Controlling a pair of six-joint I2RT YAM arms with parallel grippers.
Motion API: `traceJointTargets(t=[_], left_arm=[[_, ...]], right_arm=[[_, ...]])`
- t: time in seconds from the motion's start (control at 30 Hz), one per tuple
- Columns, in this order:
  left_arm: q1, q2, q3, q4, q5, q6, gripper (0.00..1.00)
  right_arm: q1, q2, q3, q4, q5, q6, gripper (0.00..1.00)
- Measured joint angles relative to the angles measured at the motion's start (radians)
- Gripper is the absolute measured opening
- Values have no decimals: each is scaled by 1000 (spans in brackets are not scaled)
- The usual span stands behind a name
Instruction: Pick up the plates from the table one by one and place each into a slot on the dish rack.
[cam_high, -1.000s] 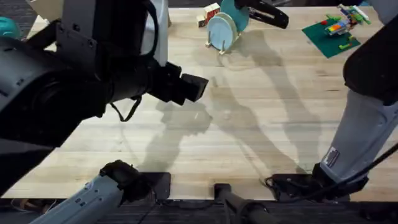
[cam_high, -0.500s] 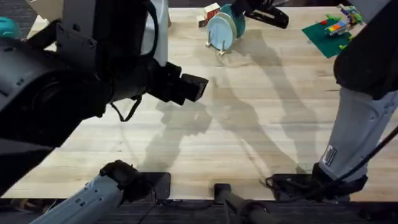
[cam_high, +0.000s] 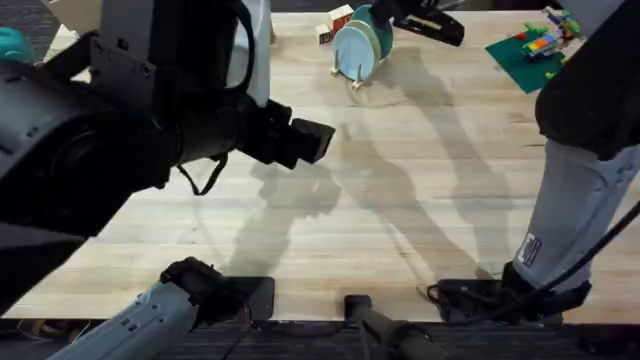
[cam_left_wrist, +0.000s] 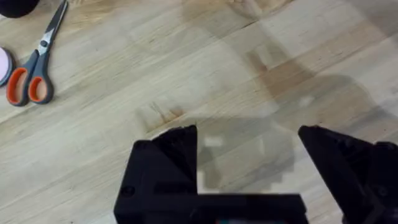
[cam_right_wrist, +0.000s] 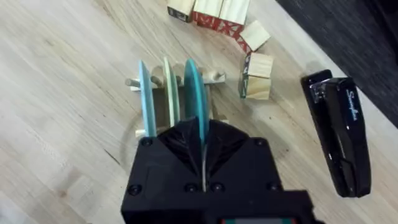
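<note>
1. I am seeing three plates standing on edge in the rack (cam_right_wrist: 171, 84) at the table's (cam_high: 400, 200) far edge; the pale blue plate (cam_right_wrist: 147, 99) is sitting in one slot and the teal plate (cam_right_wrist: 193, 93) in another, with the pale green plate showing between them.
2. My right gripper (cam_right_wrist: 202, 146) is reaching over the rack; its two black fingers are pinched together on the teal plate's rim, so it is gripping that plate while the plate is standing in its slot.
3. In the overhead view the blue plate (cam_high: 355, 47) is facing the camera, the teal one (cam_high: 380, 25) is peeking out behind it, and the right gripper (cam_high: 425, 18) is lying just past them.
4. My left gripper (cam_left_wrist: 249, 149) is hanging above bare wood with its two fingers spread wide; it is holding nothing.
5. In the overhead view the left gripper (cam_high: 305, 140) is hovering over the middle of the table, well apart from the rack.
6. I am counting one pair of orange-handled scissors (cam_left_wrist: 34, 65) lying flat near the left gripper.
7. Beside the rack I am counting six wooden blocks (cam_right_wrist: 239, 25) and one black stapler (cam_right_wrist: 339, 127); the nearest block is just beside the rack.
8. One green baseplate with bricks (cam_high: 535, 45) is lying at the table's far right.
</note>
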Motion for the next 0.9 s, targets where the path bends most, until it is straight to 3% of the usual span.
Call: traceJointTargets(t=[0.33, 0.9], left_arm=[[0, 0, 0, 0, 0, 0, 993], [0, 0, 0, 0, 0, 0, 995]], right_arm=[[0, 0, 0, 2, -1, 3, 171], [0, -29, 0, -18, 0, 4, 198]])
